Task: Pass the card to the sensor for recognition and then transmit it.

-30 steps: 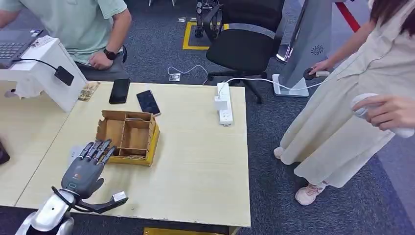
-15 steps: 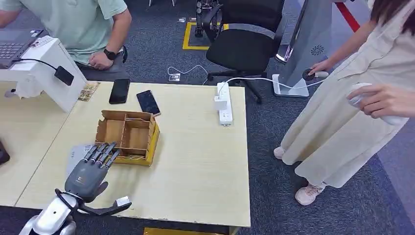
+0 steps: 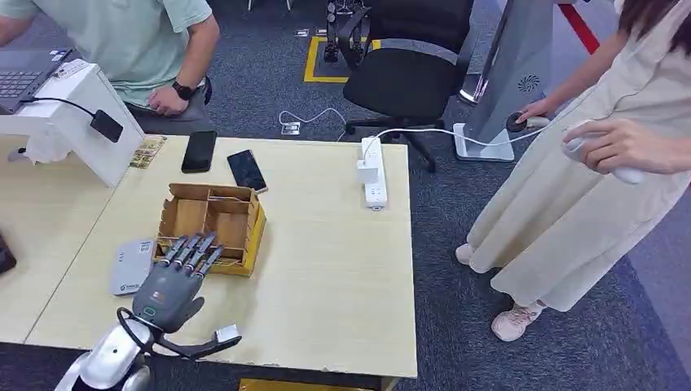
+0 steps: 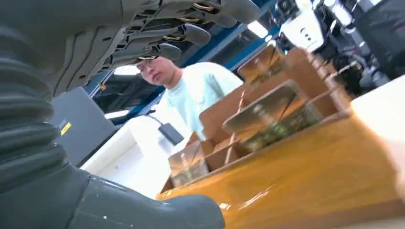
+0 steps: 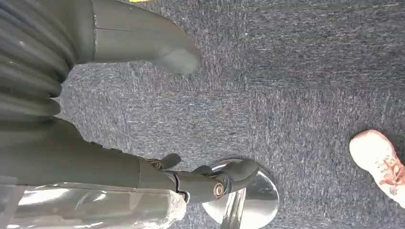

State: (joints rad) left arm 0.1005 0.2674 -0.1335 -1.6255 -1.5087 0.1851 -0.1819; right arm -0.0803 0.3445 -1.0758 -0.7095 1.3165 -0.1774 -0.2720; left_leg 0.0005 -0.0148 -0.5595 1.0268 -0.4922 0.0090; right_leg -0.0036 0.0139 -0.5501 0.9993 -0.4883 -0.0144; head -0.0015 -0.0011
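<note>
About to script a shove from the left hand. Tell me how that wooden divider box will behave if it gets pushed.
The wooden divider box looks like thin, light board, so it would probably slide across the smooth table rather than resist. It sits low and wide, so tipping seems unlikely. The left hand reaches its near edge off-centre, so a push there may turn it.

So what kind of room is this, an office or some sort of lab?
Most likely an office used as a robot test space: a carpeted floor, a swivel chair, a laptop beside a seated person, and a power strip on the light wooden table.
</note>
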